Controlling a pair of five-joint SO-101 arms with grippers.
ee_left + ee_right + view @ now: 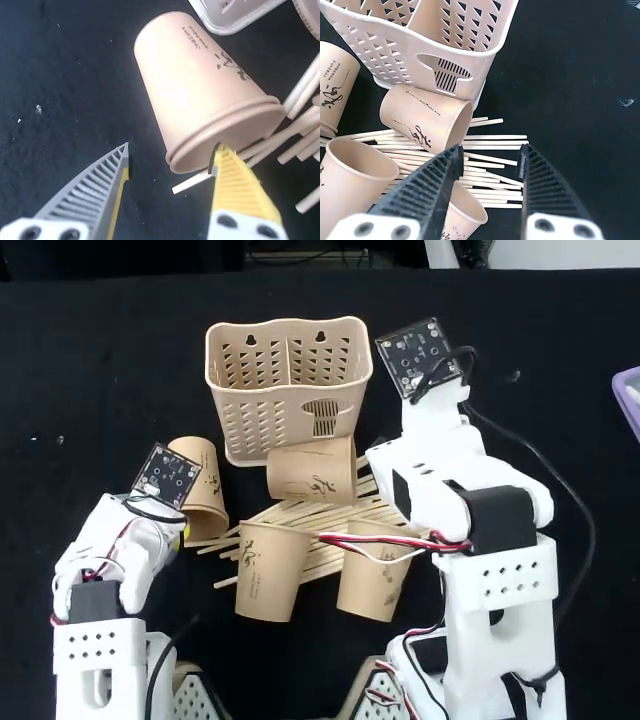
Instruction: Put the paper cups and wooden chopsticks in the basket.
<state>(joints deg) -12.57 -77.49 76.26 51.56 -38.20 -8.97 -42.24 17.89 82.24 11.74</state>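
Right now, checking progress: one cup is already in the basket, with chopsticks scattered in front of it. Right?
Not quite. The high view shows the basket empty; all four cups are outside it. The chopsticks are scattered in front of it, as you said.

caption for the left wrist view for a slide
Open left gripper at the rim of a paper cup lying against wooden chopsticks
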